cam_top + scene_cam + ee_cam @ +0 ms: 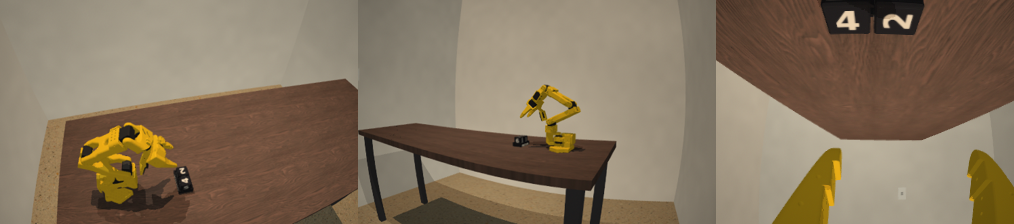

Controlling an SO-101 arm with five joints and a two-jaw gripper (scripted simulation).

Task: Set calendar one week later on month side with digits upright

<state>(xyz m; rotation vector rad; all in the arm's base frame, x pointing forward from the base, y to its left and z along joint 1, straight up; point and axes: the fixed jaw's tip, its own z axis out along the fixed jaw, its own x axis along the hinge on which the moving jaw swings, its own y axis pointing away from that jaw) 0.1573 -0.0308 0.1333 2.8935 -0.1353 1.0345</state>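
Note:
The calendar is two black cubes side by side in a low black tray [188, 191] [521, 145] on the wooden table, just in front of the arm's base. The top faces show a white 4 [185, 180] [847, 22] and a white 2 [182, 171] [897, 22]. The wrist view shows only these top faces at its upper edge; the month side is hidden there. My gripper [160, 165] [525, 115] [906, 151] is open and empty. It hangs well above the table, raised over the calendar and pointing out past the table's edge.
The dark wooden table [257, 142] [460, 149] [866, 85] carries only the arm's base [116, 188] [561, 142] and the calendar. The table's near edge runs close by the base. Walls and a sandy floor surround the table.

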